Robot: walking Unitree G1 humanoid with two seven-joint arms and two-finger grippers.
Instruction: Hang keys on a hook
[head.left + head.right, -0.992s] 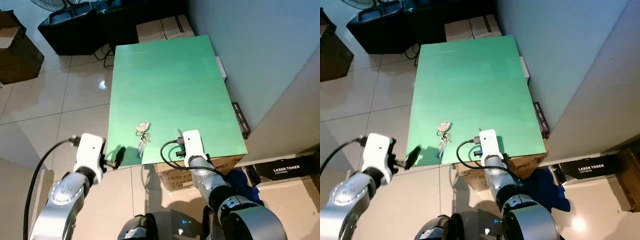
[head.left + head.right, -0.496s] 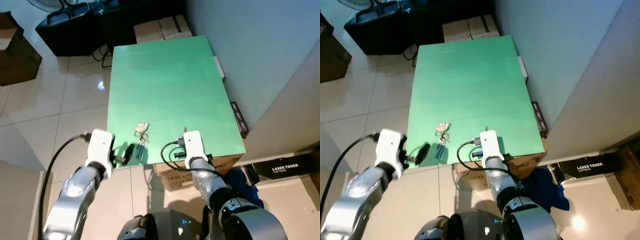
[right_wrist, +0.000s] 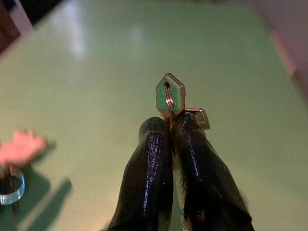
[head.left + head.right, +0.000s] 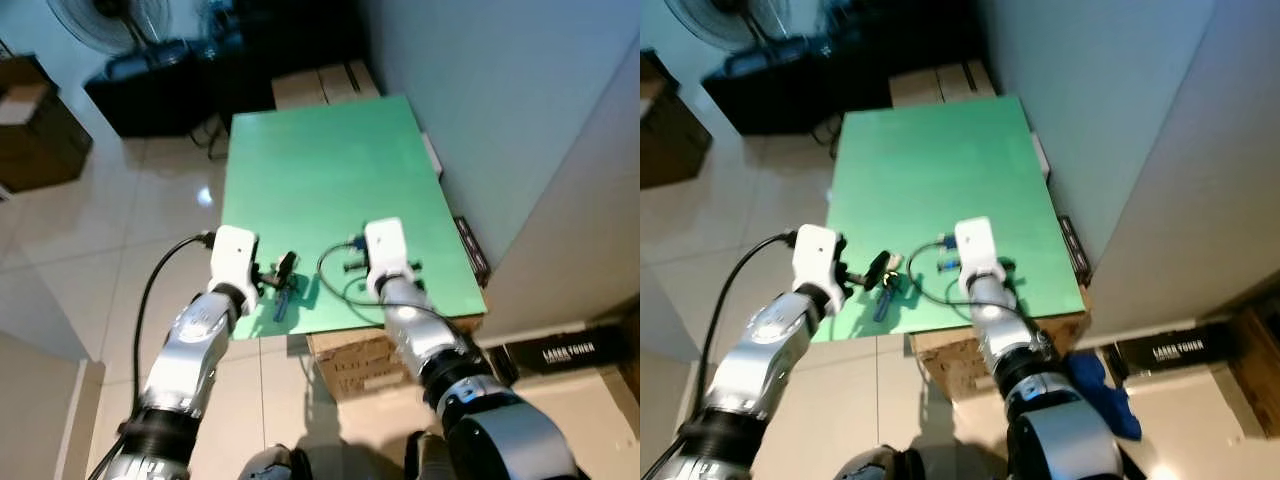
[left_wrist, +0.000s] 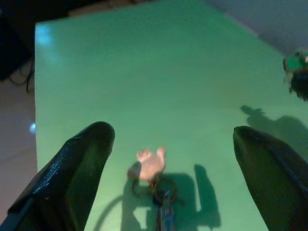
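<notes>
A key bunch (image 5: pixel 154 180) with a pink charm, rings and a blue key lies near the front edge of the green table (image 4: pixel 330 150). My left gripper (image 5: pixel 172 134) hovers just behind the bunch, open, with one finger on each side of it. In the left eye view the left gripper (image 4: pixel 287 266) sits right above the bunch (image 4: pixel 281 297). My right gripper (image 3: pixel 171 122) is shut on a green-headed key (image 3: pixel 169 94) with a ring and a brass piece, held above the table. The pink charm (image 3: pixel 21 147) lies off to its side.
A pale wall (image 4: pixel 500 100) runs along the table's right side. Cardboard boxes (image 4: pixel 318 82) and a black cabinet (image 4: pixel 150 70) stand beyond the far end. A brown box (image 4: pixel 40 130) sits on the tiled floor to the left, and a carton (image 4: pixel 350 350) under the table's front.
The camera has tilted. My left arm has swung in from the floor side over the table's front edge to the key bunch. My right arm has moved forward over the table.
</notes>
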